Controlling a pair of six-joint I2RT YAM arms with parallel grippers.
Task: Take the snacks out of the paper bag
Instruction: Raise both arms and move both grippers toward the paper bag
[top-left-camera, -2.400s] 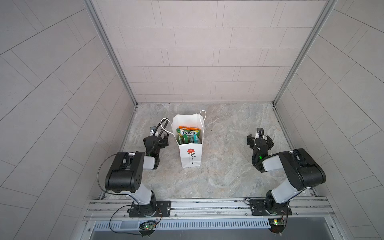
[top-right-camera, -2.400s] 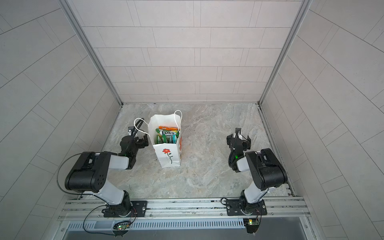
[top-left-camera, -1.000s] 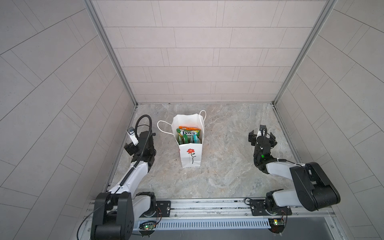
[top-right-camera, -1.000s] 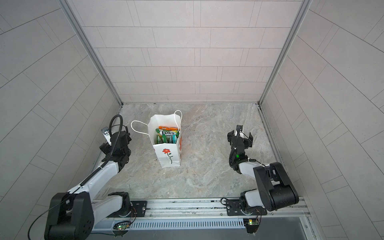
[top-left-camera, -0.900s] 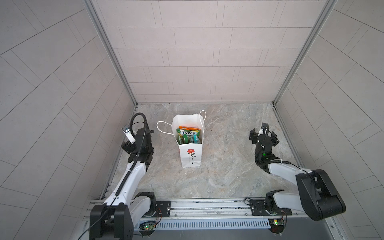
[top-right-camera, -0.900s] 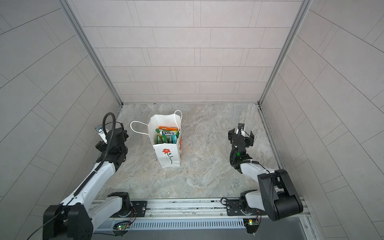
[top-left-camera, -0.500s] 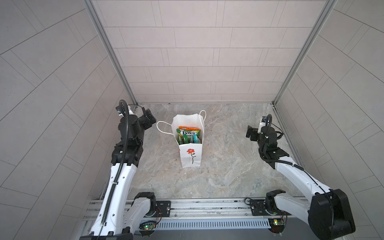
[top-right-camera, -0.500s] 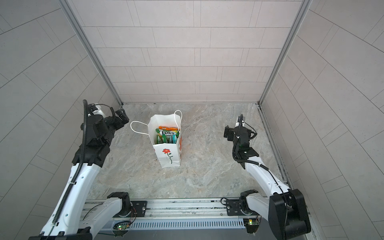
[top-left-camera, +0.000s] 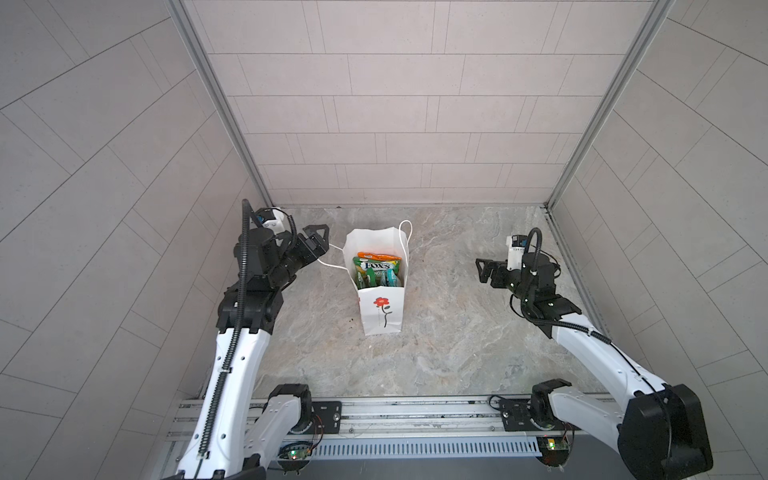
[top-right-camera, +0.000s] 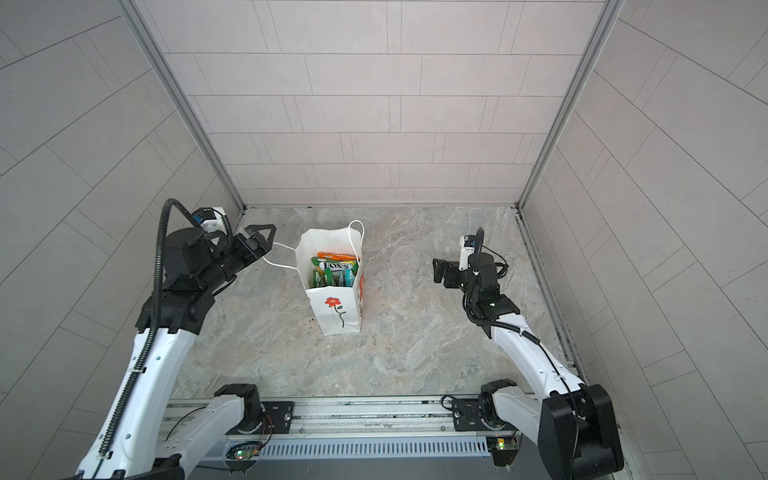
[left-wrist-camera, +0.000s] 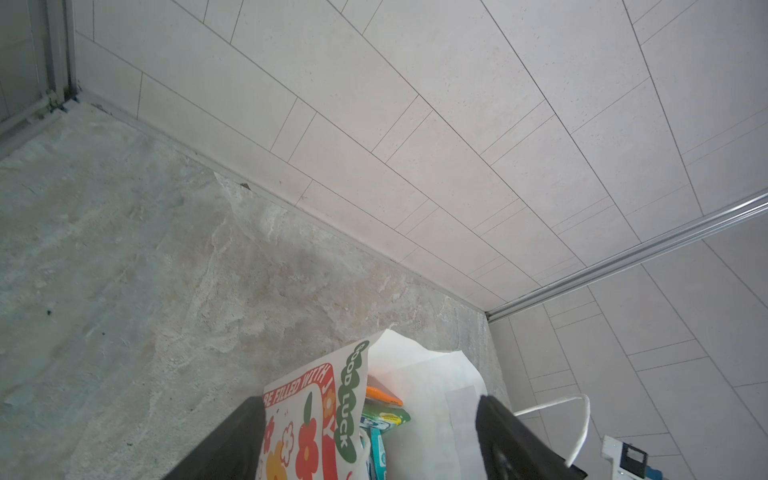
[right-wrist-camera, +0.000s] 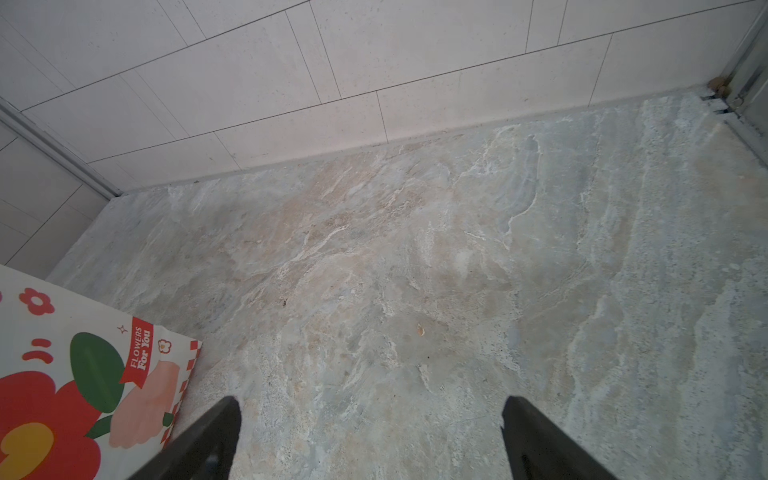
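Observation:
The white paper bag (top-left-camera: 380, 309) (top-right-camera: 332, 309) with a red flower stands upright mid-table, mouth open. Several snacks (top-left-camera: 376, 268) (top-right-camera: 334, 268), green, orange and teal "FOX'S" packets, stand inside it. My left gripper (top-left-camera: 321, 237) (top-right-camera: 262, 237) hovers open just left of the bag's rim, close to the cord handle (top-left-camera: 332, 261) that hangs out on that side. In the left wrist view its open jaws frame the bag (left-wrist-camera: 419, 386) and the snacks (left-wrist-camera: 384, 415). My right gripper (top-left-camera: 483, 270) (top-right-camera: 439, 270) (right-wrist-camera: 370, 401) is open and empty, well right of the bag (right-wrist-camera: 83, 374).
Tiled walls close in the marble table (top-left-camera: 449, 332) on the left, back and right. The arm bases sit on a metal rail (top-left-camera: 415, 415) along the front edge. A second cord handle (top-left-camera: 406, 232) stands up at the bag's far side.
Both arms have lifted from low, folded poses. The left gripper rose and swung in to the bag's left handle. The right gripper rose and turned toward the bag.

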